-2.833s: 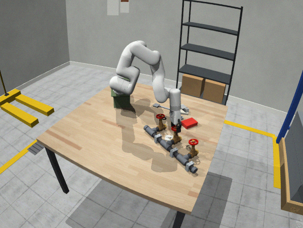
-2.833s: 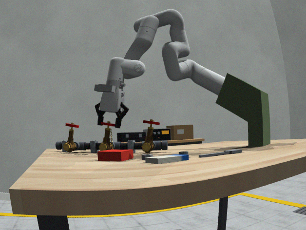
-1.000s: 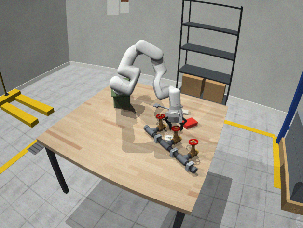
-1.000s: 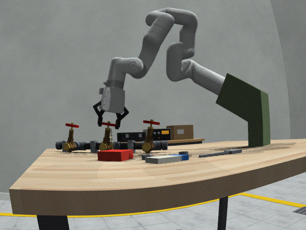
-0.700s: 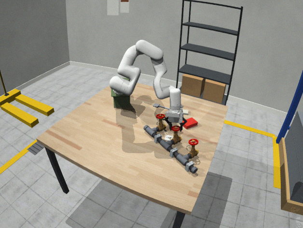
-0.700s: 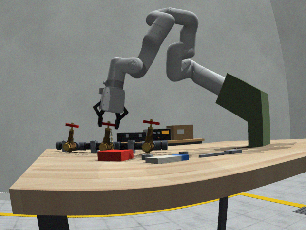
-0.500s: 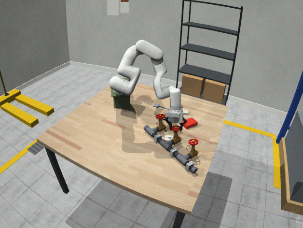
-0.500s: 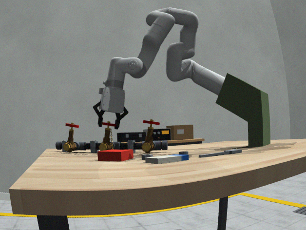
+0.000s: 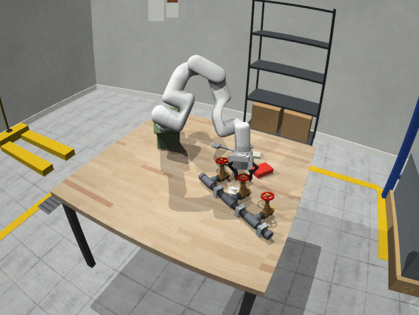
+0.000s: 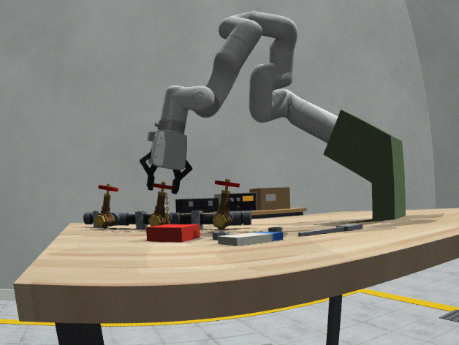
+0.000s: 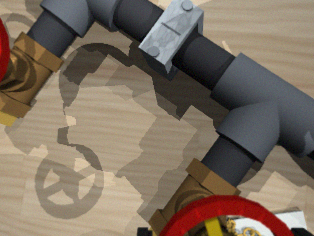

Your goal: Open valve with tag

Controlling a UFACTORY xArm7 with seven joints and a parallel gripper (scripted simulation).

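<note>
Three brass valves with red handwheels stand along a grey pipe [image 9: 233, 203] on the wooden table. The middle valve's handwheel [image 9: 243, 178] has a chain and a white tag [image 9: 233, 189] hanging from it; the chain also shows in the exterior view [image 10: 167, 205]. My gripper [image 9: 242, 175] points straight down and is open just above the middle handwheel [image 10: 163, 186]. In the wrist view the red rim of that handwheel [image 11: 227, 217] fills the bottom edge. The far valve [image 9: 221, 161] and the near valve [image 9: 267, 197] stand free on either side.
A red block [image 9: 263, 169] lies just behind the gripper. A flat grey and blue tool [image 10: 249, 237] and a dark bar [image 10: 325, 229] lie on the table. A green base block [image 9: 166, 137] carries the arm. A shelf with boxes [image 9: 281, 120] stands behind the table.
</note>
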